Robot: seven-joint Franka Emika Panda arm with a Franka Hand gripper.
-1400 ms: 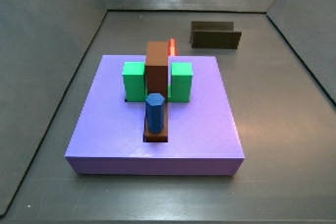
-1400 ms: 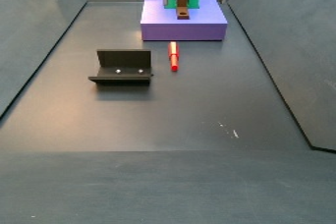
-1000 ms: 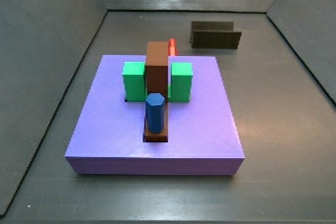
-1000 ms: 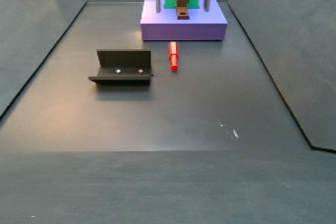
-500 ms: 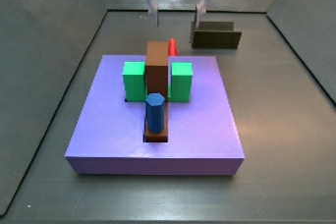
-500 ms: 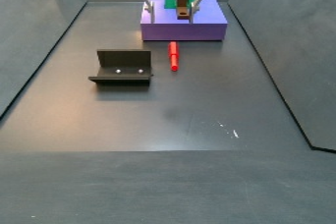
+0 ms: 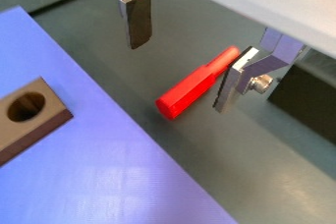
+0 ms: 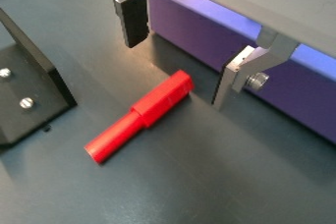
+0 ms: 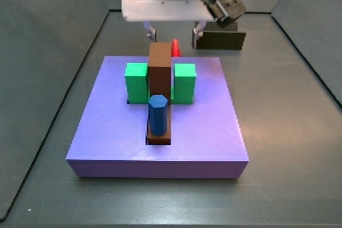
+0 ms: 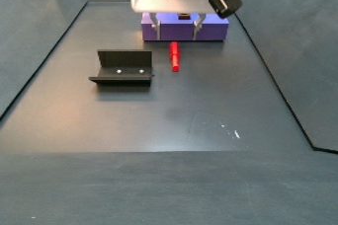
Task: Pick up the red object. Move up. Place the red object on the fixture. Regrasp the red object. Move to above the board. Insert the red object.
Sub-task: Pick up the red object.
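The red object (image 10: 175, 57) is a short red peg lying flat on the floor between the board (image 10: 219, 32) and the fixture (image 10: 123, 68). My gripper (image 10: 176, 37) hangs open over the peg's end nearest the board. In both wrist views the peg (image 7: 197, 83) (image 8: 141, 115) lies below the gap, roughly midway between the two fingers (image 8: 129, 18). Nothing is held. The gripper (image 9: 175, 34) leaves the peg (image 9: 175, 48) in sight in both side views. The fixture (image 8: 24, 83) stands empty beside the peg.
On the purple board (image 9: 160, 132) stand two green blocks (image 9: 136, 82) (image 9: 186, 82), a long brown bar (image 9: 162, 70) and a blue upright peg (image 9: 158, 114). The bar's end with a hole (image 7: 27, 115) shows in a wrist view. Grey walls enclose the floor.
The open gripper has come down from the top of the side views, past the board's edge, to just over the red object. The peg, fixture and board have not moved.
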